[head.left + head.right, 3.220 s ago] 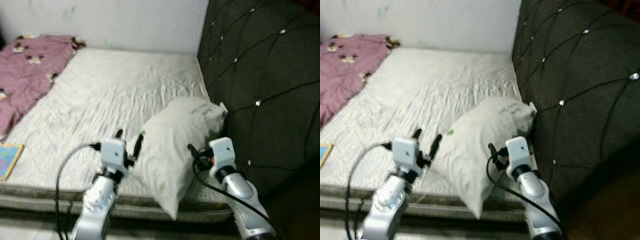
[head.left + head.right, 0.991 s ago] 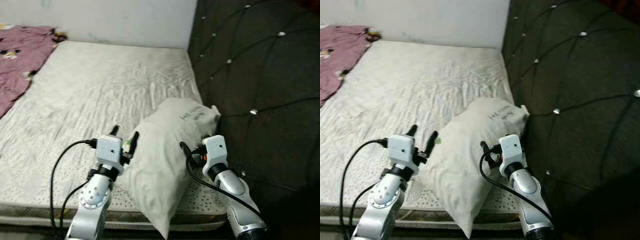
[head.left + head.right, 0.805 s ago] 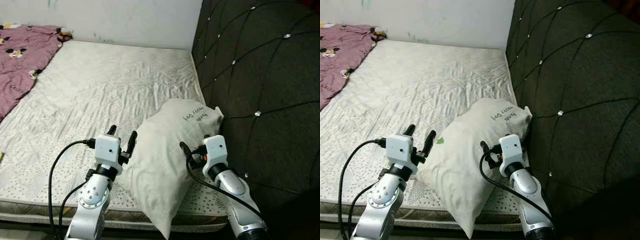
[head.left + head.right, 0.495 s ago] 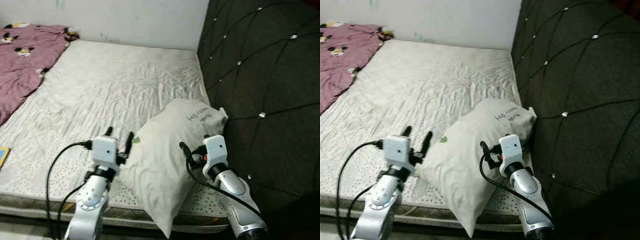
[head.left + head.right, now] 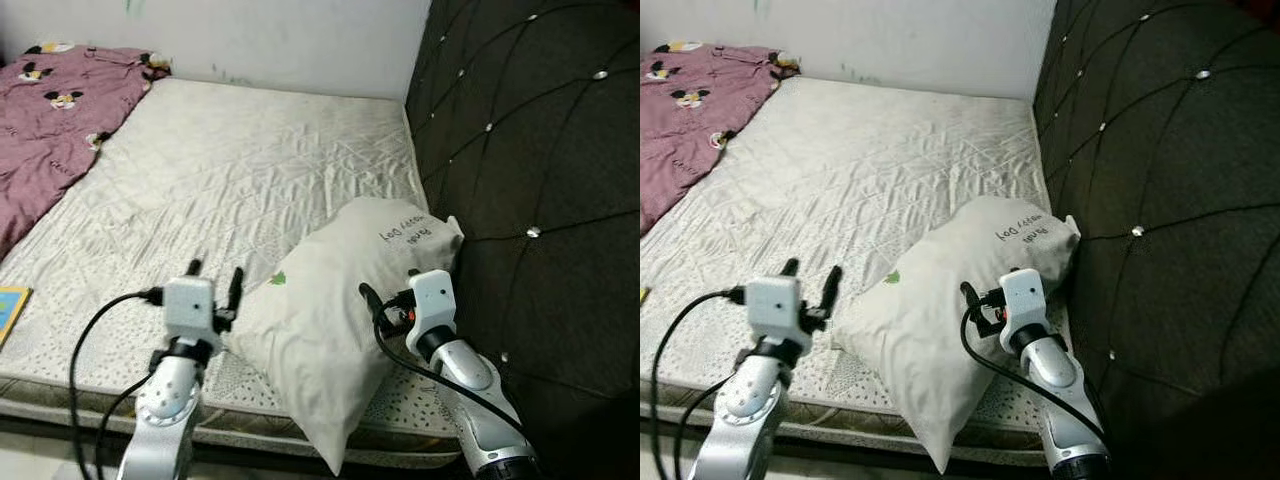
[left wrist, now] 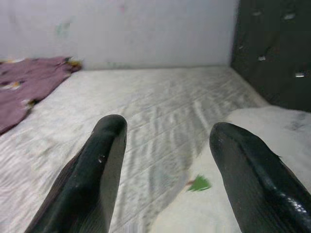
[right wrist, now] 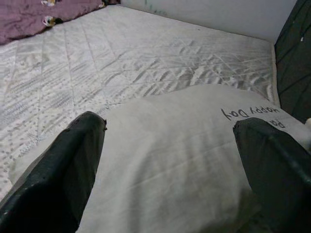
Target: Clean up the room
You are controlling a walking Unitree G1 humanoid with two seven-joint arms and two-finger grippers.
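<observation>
A white pillow with dark lettering lies at the mattress's near right corner, its top against the headboard and its lower end hanging over the front edge. My right gripper is open against the pillow's right side; in the right wrist view its fingers are spread wide over the pillow. My left gripper is open just left of the pillow, above the mattress. In the left wrist view its fingers frame bare mattress and the pillow's edge.
A dark tufted headboard rises along the right. A purple blanket with cartoon prints covers the far left of the bed. A blue and yellow book lies at the left edge. A white wall stands behind.
The view has panned a little. My left gripper has drawn leftward off the pillow's edge. The right gripper stays against the pillow.
</observation>
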